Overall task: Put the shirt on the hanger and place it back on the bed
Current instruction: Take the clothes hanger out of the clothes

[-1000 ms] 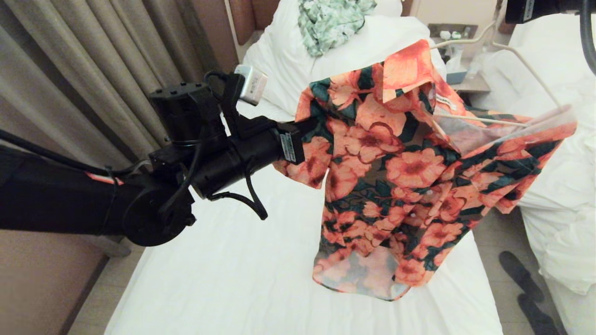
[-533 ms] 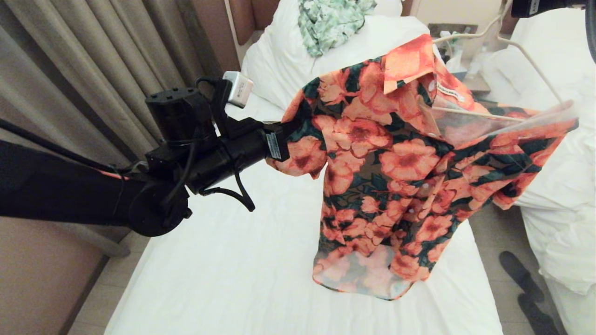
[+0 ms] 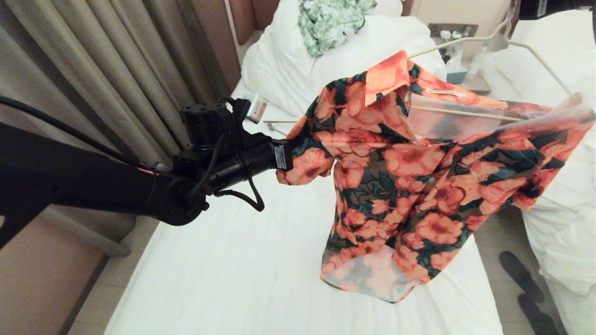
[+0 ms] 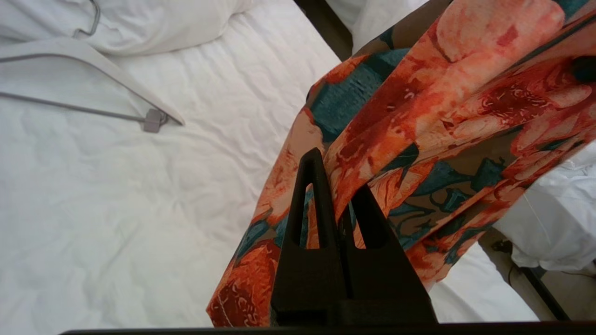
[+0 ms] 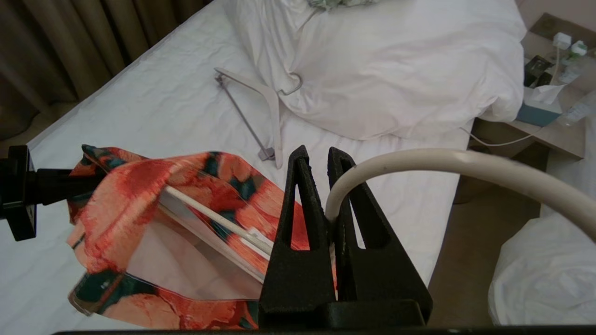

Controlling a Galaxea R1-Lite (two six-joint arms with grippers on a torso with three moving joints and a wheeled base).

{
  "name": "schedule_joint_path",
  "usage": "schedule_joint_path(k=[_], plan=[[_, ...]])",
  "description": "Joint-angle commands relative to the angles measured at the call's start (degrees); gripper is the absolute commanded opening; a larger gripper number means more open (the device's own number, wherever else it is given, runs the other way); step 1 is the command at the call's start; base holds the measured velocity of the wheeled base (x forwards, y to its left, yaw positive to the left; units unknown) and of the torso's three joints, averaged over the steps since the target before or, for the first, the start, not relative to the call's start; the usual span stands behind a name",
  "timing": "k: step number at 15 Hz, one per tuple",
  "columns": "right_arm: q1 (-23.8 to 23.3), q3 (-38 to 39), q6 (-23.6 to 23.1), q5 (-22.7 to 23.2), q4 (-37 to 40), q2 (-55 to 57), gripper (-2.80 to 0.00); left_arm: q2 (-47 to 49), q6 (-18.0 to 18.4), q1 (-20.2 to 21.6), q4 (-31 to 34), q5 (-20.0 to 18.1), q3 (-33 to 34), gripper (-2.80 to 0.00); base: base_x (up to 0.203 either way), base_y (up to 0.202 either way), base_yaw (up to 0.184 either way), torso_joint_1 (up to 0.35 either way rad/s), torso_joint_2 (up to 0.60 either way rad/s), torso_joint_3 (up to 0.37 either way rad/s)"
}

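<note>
The flowered shirt (image 3: pixel 409 177) hangs in the air over the bed (image 3: pixel 223 274). My left gripper (image 4: pixel 335 186) is shut on a fold of its sleeve (image 3: pixel 305 163) on the left of the head view. The cream wire hanger (image 3: pixel 465 39) runs up to the top right, where my right gripper (image 5: pixel 318 153) is shut on its curved neck (image 5: pixel 442 160). One hanger end sits inside the shirt's shoulder (image 3: pixel 570 104). The other hanger arm is bare above the collar (image 3: pixel 389 74). The crossbar (image 3: pixel 465 113) shows through the open neck.
A big white pillow (image 3: pixel 288 60) carries a pale green garment (image 3: pixel 330 18). A thicker white hanger (image 5: pixel 272 100) lies on the sheet by the pillow. Curtains (image 3: pixel 116 70) hang on the left. A second white bed (image 3: pixel 558 218), a cluttered nightstand (image 3: pixel 468 81) and dark shoes (image 3: pixel 521 279) are on the right.
My left arm has reached forward and lower with the sleeve. The collar has sunk, more of the hanger's bare arm shows above it, and the shirt's far shoulder has shifted right.
</note>
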Motion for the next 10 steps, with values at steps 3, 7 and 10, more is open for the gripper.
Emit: schedule_joint_path(k=[3,7,10], plan=[[-0.6,-0.5,-0.1,-0.1,0.4,-0.2,-2.8,0.4,0.0,-1.2,-0.1,0.8,-0.2,-2.8,0.0,0.0,0.0,0.0,0.0,0.0],[-0.6,-0.4,-0.1,0.0,0.4,-0.2,-2.8,-1.2,-0.1,-1.7,-0.4,1.9,0.0,-2.8,0.0,0.0,0.0,0.0,0.0,0.0],[-0.5,-0.4,-0.1,0.0,0.3,0.1,-2.8,-1.4,-0.1,-1.7,-0.5,1.9,0.1,-2.8,0.0,0.0,0.0,0.0,0.0,0.0]])
